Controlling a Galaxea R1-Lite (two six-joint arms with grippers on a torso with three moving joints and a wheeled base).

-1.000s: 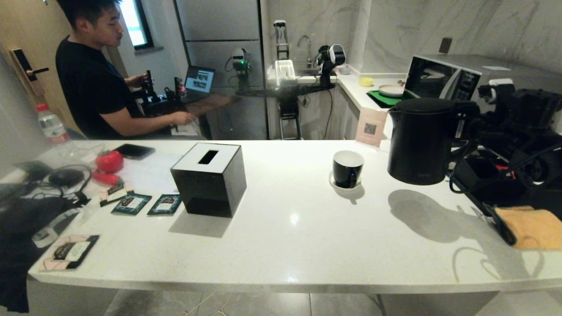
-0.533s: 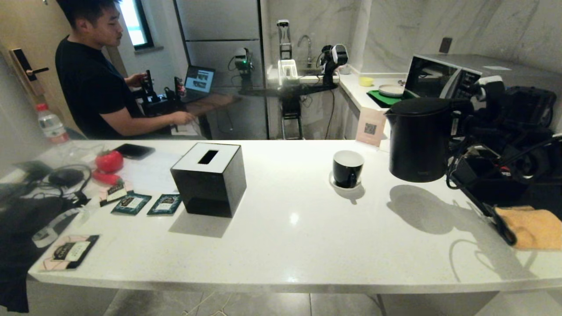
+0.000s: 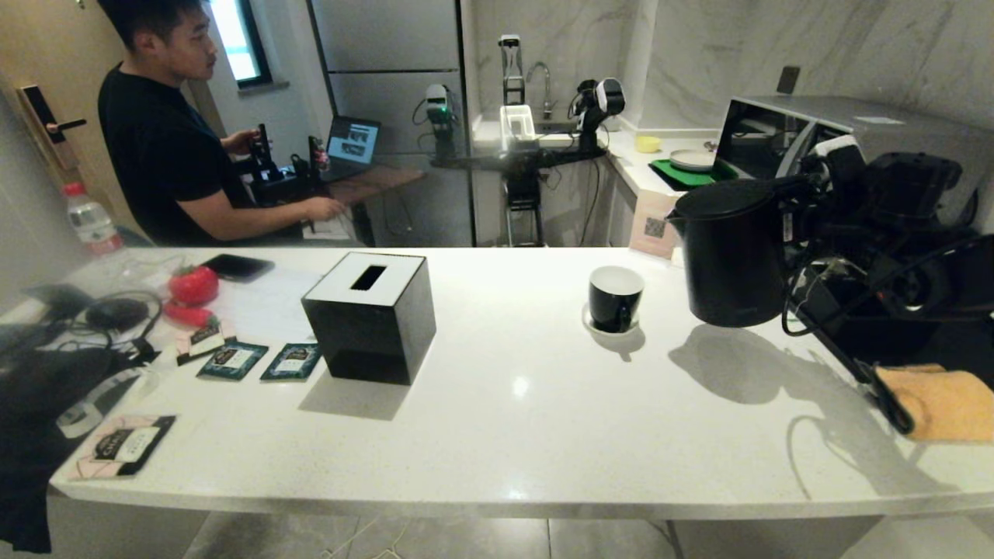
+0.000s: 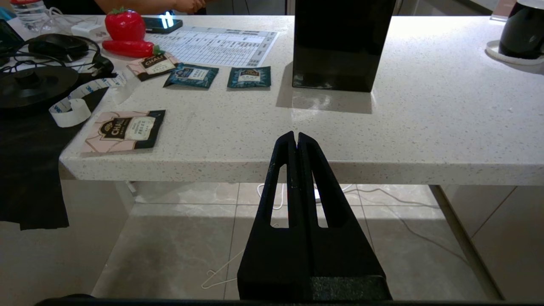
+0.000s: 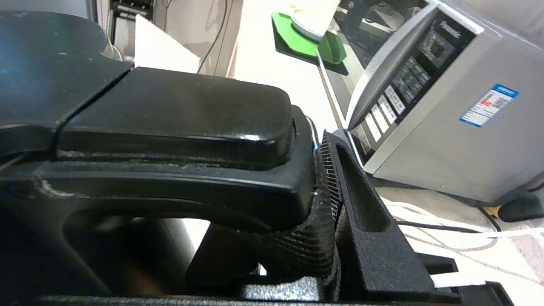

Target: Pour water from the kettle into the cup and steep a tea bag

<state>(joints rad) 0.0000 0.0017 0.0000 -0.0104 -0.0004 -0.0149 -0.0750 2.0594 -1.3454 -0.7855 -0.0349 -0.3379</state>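
Head view shows the kettle (image 3: 734, 252) lifted off the tabletop (image 3: 512, 404) near its far right corner, tilted so the spout leans toward the cup (image 3: 615, 298); its shadow falling apart from its base suggests it hangs in the air rather than resting. The cup stands upright on its saucer (image 3: 594, 326) near the far edge, just beside the kettle and apart from it; its inside looks white and I cannot tell whether it holds any water. No tea bag out of its wrapper is visible; flat sachets (image 3: 260, 361) lie toward the left edge beside the black tissue box (image 3: 371, 317).

The right end effector (image 5: 293, 238) is clamped part-way closed on the kettle's handle (image 5: 178, 161), one ribbed finger pressed flat on its outer side, likely to keep the weight from swinging during the pour; the right arm reaches in from the right edge with the wrist roughly level. The left end effector (image 4: 296, 146) sits parked just off the near edge, above table height, fingers fully together, holding nothing.

My judgement: the kettle is being carried over for pouring; the spout is not yet above the cup.
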